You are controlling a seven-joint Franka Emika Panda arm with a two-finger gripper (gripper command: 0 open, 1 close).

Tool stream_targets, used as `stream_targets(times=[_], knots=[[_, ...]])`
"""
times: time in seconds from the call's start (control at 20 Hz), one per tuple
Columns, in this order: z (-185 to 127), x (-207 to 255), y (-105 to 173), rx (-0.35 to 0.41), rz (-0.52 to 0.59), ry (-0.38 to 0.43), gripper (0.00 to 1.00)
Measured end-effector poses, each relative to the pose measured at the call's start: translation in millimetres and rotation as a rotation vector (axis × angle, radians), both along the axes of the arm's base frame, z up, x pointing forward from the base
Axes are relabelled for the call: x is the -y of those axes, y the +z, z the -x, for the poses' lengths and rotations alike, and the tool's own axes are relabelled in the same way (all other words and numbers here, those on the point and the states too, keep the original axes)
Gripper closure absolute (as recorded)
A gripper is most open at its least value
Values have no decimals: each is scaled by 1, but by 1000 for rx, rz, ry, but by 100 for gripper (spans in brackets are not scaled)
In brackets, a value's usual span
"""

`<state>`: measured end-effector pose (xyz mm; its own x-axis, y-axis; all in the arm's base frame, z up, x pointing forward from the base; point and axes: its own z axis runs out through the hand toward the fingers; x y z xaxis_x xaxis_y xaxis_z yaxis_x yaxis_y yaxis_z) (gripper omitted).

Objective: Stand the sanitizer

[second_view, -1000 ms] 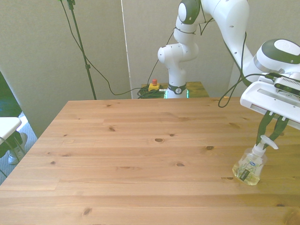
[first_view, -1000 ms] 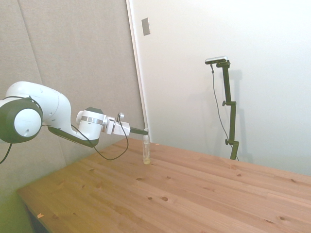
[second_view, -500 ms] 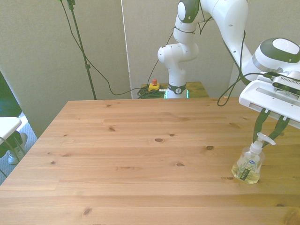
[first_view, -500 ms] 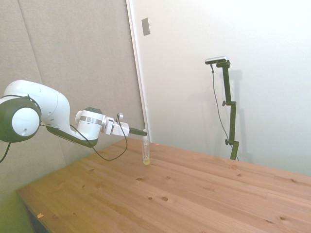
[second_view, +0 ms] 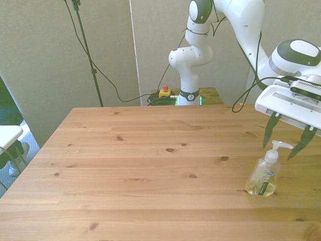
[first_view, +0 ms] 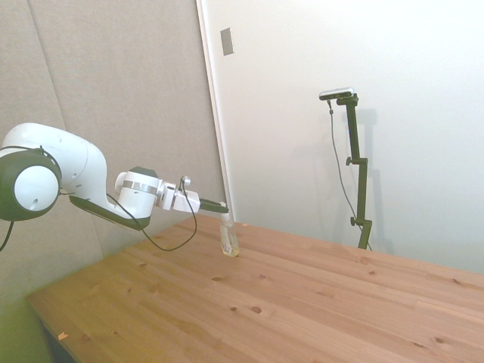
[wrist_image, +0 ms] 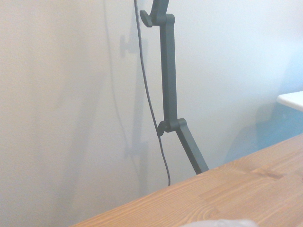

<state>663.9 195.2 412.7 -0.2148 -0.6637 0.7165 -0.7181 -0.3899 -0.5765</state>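
**Fingers released from the bottle neck**

Since the earlier frame my gripper (second_view: pixel 290 143) has spread wide, and the bottle (second_view: pixel 262 175) now stands upright, near the table (second_view: pixel 150 170) edge on that view's right. I should withdraw straight back without brushing the pump (second_view: pixel 277 148); a topple looks possible. Only the front view shows the label and splayed fingers; the side view shows the bottle (first_view: pixel 229 240) upright, too small for detail.

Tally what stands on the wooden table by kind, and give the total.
Sanitizer bottles: 1, the sanitizer, standing upright under the open hand
Total: 1
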Motion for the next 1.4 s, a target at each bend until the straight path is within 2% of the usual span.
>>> stream_targets(times=[0.3, 0.7, 1.1, 1.4], knots=[[3, 1, 4, -44, -79, 45, 0], [22, 9, 31, -275, -221, 192, 0], [51, 14, 36, -594, -344, 385, 0], [42, 38, 30, -899, -397, 508, 0]])
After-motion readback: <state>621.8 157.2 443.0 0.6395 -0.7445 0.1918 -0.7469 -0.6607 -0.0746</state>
